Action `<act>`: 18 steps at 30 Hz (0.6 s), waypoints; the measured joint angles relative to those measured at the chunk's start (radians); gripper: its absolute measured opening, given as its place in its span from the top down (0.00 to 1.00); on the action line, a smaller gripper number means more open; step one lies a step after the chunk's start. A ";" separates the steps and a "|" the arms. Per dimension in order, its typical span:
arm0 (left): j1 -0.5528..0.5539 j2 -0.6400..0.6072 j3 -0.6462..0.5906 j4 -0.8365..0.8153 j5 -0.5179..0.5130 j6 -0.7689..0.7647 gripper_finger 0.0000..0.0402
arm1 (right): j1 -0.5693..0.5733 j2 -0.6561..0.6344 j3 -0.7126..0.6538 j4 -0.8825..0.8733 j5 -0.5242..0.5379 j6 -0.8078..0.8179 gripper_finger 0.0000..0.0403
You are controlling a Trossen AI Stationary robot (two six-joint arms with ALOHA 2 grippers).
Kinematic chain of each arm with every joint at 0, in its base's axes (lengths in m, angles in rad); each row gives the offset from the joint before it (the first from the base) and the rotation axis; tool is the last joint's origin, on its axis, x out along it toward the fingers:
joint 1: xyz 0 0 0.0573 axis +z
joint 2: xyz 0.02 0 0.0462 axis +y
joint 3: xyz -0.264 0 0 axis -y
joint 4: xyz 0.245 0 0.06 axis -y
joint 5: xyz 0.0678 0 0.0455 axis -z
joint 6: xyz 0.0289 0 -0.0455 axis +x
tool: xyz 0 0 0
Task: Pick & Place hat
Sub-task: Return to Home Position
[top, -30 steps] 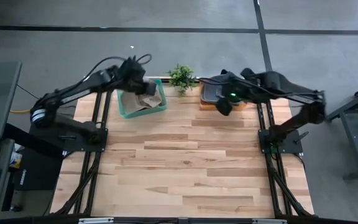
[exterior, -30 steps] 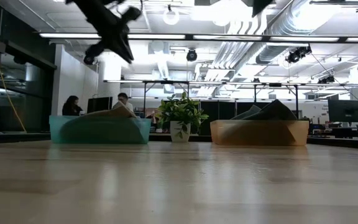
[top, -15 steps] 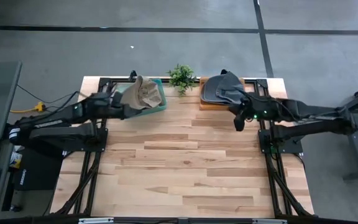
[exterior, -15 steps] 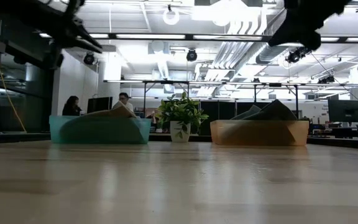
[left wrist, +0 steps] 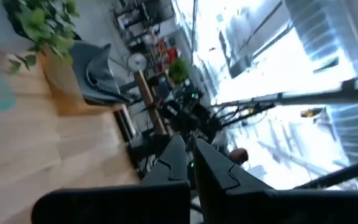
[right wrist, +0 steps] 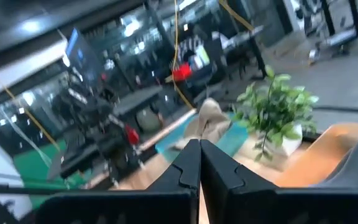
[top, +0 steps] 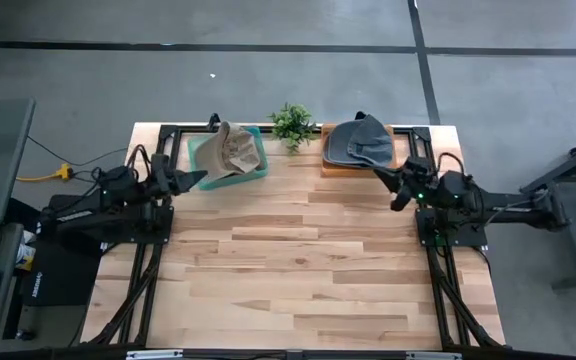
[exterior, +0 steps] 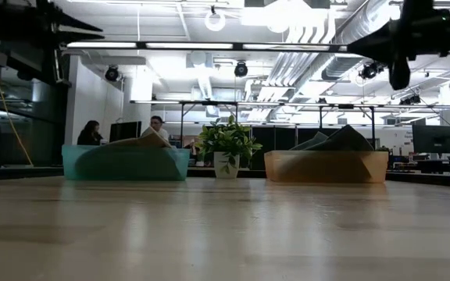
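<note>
A beige hat (top: 232, 150) lies in the teal bin (top: 258, 170) at the table's far edge, its crown above the rim (exterior: 143, 140). A grey hat (top: 360, 142) rests on the orange bin (exterior: 326, 166). My left gripper (top: 200, 176) is shut and empty. It points level at the table's left edge, just left of the teal bin. My right gripper (top: 398, 198) is shut and empty too. It points level at the right edge, near the orange bin. Their shut fingertips also show in the left wrist view (left wrist: 191, 155) and the right wrist view (right wrist: 199, 160).
A small potted plant (top: 292, 124) stands between the two bins at the far edge. Both arms are folded back over their bases outside the table's sides. The wooden tabletop (top: 298, 270) stretches bare toward the near edge. People sit in the room far behind (exterior: 92, 133).
Both arms have drawn back from above the bins, and the right has come down. The left went toward the table's left edge, the right toward the right edge. Both grippers have tipped from pointing down to level. Each hat now shows uncovered in its bin.
</note>
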 joint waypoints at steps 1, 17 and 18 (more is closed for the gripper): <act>0.000 -0.028 -0.016 0.001 -0.009 -0.005 1.00 | 0.000 -0.033 -0.017 0.003 0.009 -0.004 1.00; 0.000 -0.025 -0.247 0.309 0.022 -0.071 1.00 | -0.001 -0.307 -0.169 -0.034 0.056 0.002 1.00; 0.000 -0.025 -0.265 0.338 0.021 -0.085 1.00 | -0.001 -0.307 -0.169 -0.043 0.056 0.007 1.00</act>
